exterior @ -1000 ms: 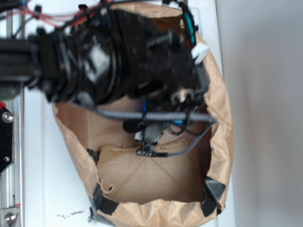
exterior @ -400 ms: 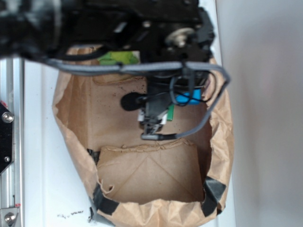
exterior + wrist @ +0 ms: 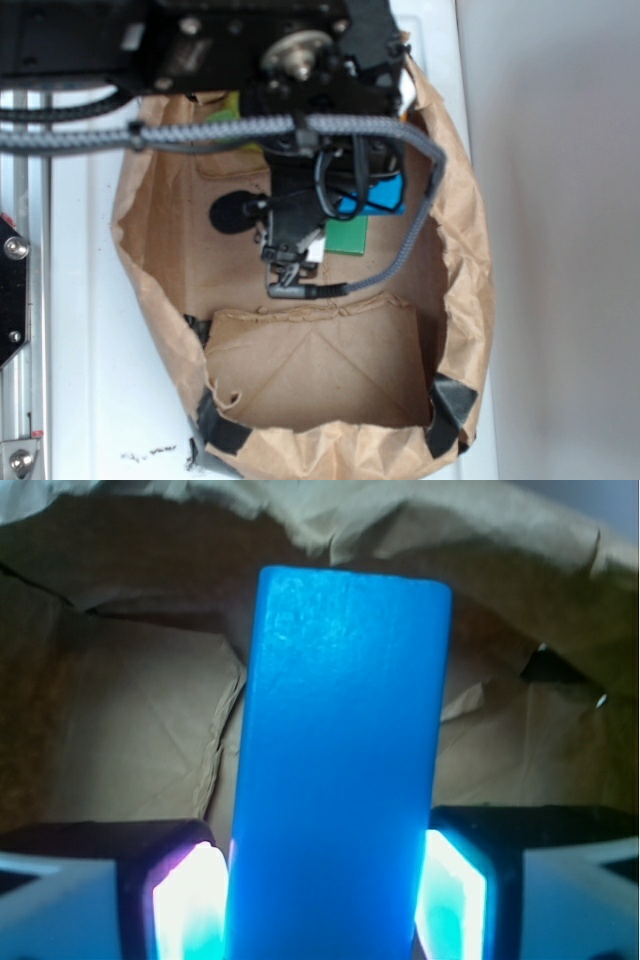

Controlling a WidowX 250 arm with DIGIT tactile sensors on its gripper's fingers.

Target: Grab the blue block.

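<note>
Paper bag (image 3: 470, 300): brown, crumpled, lying open on a white table (image 3: 90, 350), black tape at its lower corners. Contents, exterior view: blue block (image 3: 385, 192), mostly covered by the black arm and its grey braided cable (image 3: 410, 245); green block (image 3: 346, 236), just below the blue one and partly under the arm; a yellow-green thing (image 3: 232, 104) at the top left of the bag, largely hidden, kind not clear. Gripper (image 3: 290, 262): reaches down into the bag from the top of the view. Wrist view: blue block (image 3: 340, 770) stands lengthwise up the middle, directly between the two fingers (image 3: 185, 900), one pale pad at each long side. Jaws: closed in to the block's width, pads against or all but against its sides; block off the bag floor or not cannot be told. Bag wall (image 3: 330, 520) rises behind the block.
</note>
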